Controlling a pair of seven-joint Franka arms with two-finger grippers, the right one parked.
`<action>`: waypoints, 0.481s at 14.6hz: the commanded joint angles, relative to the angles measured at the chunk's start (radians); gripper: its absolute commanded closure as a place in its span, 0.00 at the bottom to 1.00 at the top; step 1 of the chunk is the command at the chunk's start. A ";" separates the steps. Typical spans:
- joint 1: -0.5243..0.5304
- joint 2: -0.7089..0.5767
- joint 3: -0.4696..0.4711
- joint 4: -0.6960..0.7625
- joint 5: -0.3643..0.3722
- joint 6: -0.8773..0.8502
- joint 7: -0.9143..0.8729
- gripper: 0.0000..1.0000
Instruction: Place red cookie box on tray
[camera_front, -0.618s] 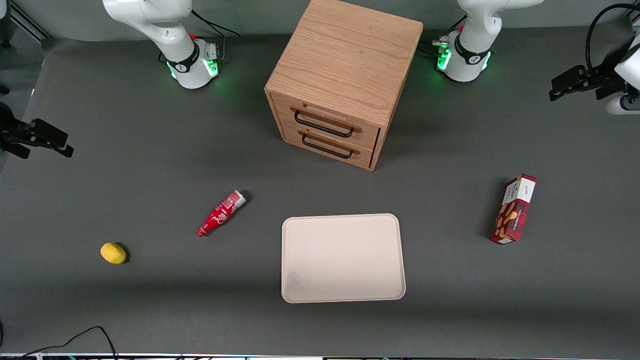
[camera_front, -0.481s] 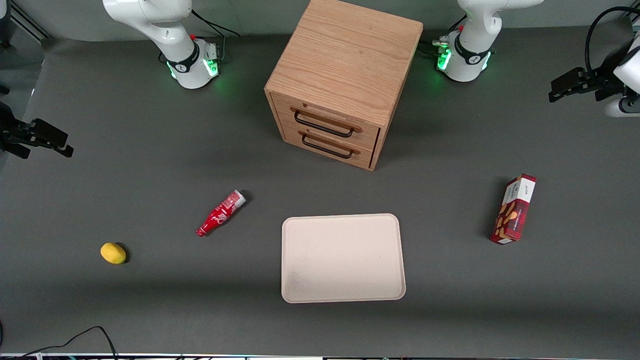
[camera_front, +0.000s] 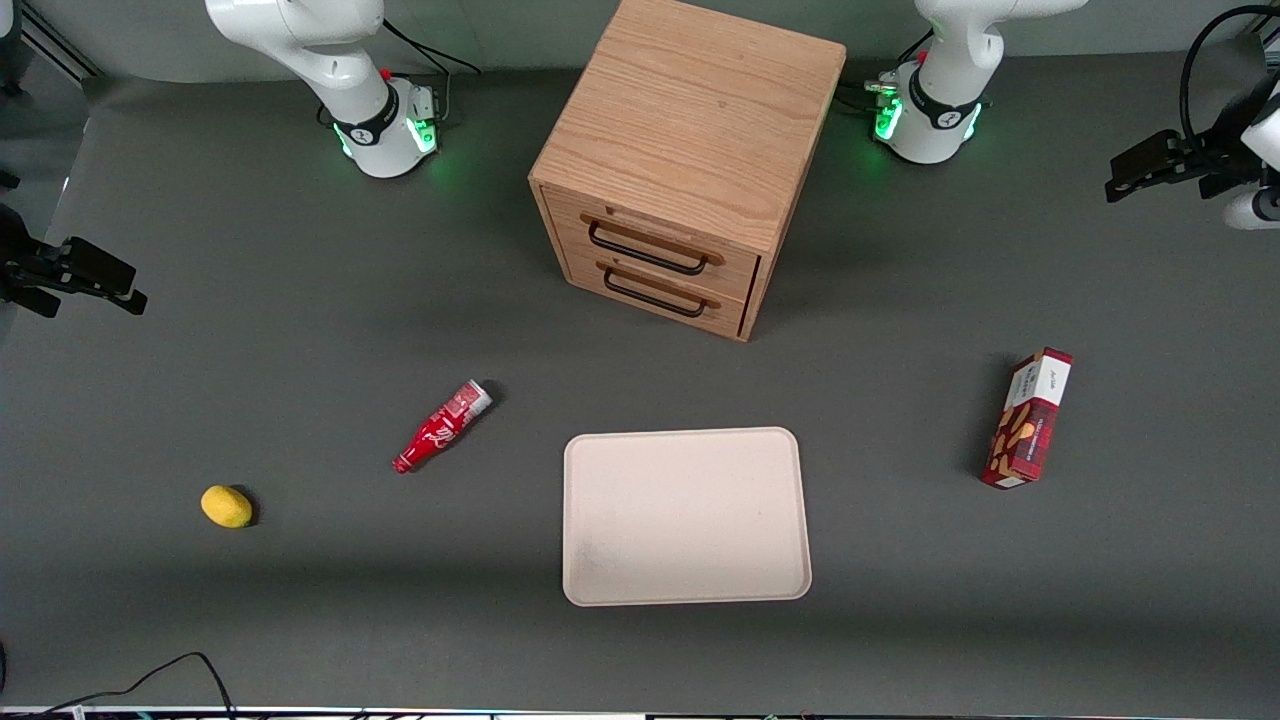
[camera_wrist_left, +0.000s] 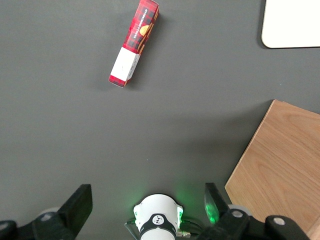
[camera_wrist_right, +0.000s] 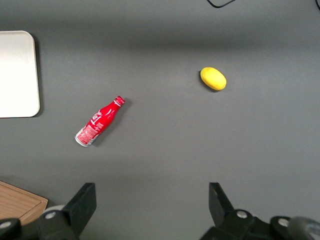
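- The red cookie box (camera_front: 1028, 418) (camera_wrist_left: 134, 42) is lying flat on the dark counter (camera_front: 300, 300) toward the working arm's end, its white end panel pointing away from the front camera.
- The tray (camera_front: 686, 516) (camera_wrist_left: 291, 24) is sitting near the counter's front edge at mid-length, well apart from the box, with nothing resting on it.
- The left gripper (camera_front: 1150, 168) (camera_wrist_left: 146, 206) is hanging above the counter's corner at the working arm's end, farther from the front camera than the box; its fingers are spread wide and grasping nothing.
- A wooden drawer cabinet (camera_front: 690, 160) is standing at the counter's middle, both drawers shut.
- A red soda bottle (camera_front: 442, 427) (camera_wrist_right: 99, 121) and a lemon (camera_front: 226, 506) (camera_wrist_right: 213, 78) are lying toward the parked arm's end.
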 joint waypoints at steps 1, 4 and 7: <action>-0.005 -0.001 0.004 0.020 0.013 -0.028 -0.017 0.00; -0.002 -0.002 0.005 0.022 0.011 -0.032 -0.011 0.00; -0.003 -0.002 0.005 0.022 0.013 -0.029 -0.011 0.00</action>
